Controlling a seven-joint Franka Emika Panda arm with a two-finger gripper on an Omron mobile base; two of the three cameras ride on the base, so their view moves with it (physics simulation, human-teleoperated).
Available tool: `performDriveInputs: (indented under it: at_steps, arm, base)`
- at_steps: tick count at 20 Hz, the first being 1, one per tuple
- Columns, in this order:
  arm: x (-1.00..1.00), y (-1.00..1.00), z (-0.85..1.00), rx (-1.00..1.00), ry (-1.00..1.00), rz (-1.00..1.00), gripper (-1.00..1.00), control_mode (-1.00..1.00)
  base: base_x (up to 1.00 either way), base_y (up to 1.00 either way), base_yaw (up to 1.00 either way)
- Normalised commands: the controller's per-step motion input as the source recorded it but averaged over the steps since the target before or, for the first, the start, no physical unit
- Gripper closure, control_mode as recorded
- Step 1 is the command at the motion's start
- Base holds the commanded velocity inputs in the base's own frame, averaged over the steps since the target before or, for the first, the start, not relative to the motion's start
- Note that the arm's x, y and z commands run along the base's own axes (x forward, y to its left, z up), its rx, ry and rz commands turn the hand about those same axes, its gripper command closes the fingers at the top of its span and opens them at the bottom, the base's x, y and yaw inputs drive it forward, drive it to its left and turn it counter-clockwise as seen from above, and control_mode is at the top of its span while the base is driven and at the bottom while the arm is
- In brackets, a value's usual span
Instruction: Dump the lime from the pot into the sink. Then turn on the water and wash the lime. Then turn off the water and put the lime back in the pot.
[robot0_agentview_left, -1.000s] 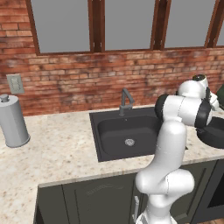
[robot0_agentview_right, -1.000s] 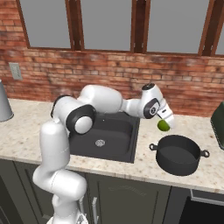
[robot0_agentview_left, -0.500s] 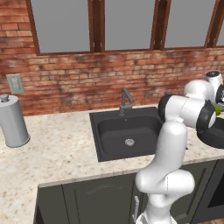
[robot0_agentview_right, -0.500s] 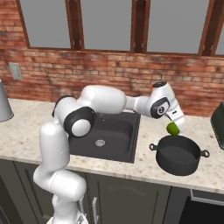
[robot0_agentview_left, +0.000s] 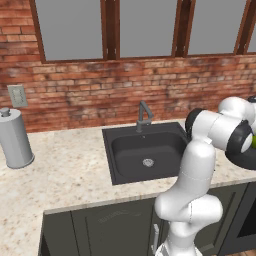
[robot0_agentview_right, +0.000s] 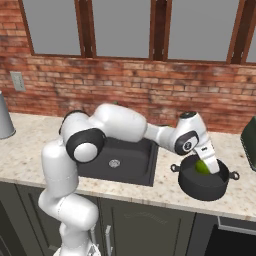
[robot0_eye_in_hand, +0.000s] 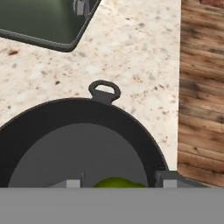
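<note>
We see our claw (robot0_eye_in_hand: 118, 183) pinching the small green lime (robot0_eye_in_hand: 119, 182) over the wide dark round pot (robot0_eye_in_hand: 78, 140) on the speckled tabletop (robot0_eye_in_hand: 131, 65).

White arm stretched far right over the pot (robot0_agentview_right: 204, 181), wrist bent downward, gripper (robot0_agentview_right: 206, 166) angled into the pot's mouth, fingers (robot0_eye_in_hand: 164, 180) clasping the lime (robot0_agentview_right: 202, 167) between them
</note>
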Motion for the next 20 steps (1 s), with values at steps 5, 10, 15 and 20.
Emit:
performDriveInputs:
  at_steps: [5,10,15,20]
  arm:
    - [0.1,0.01,-0.45,-0.04,0.0,-0.08,1.0,-1.0]
    - [0.32,0.0,-0.23,-0.01,0.0,-0.08,1.0,-1.0]
    - [0.4,0.0,-0.14,0.0,0.0,-0.06,-1.0,-1.0]
    - [0.16,0.0,-0.01,0.0,0.0,-0.04,-1.0,-1.0]
  base:
    - [0.0,0.0,0.0]
    - [0.0,0.0,0.0]
    - [0.0,0.0,0.0]
    - [0.0,0.0,0.0]
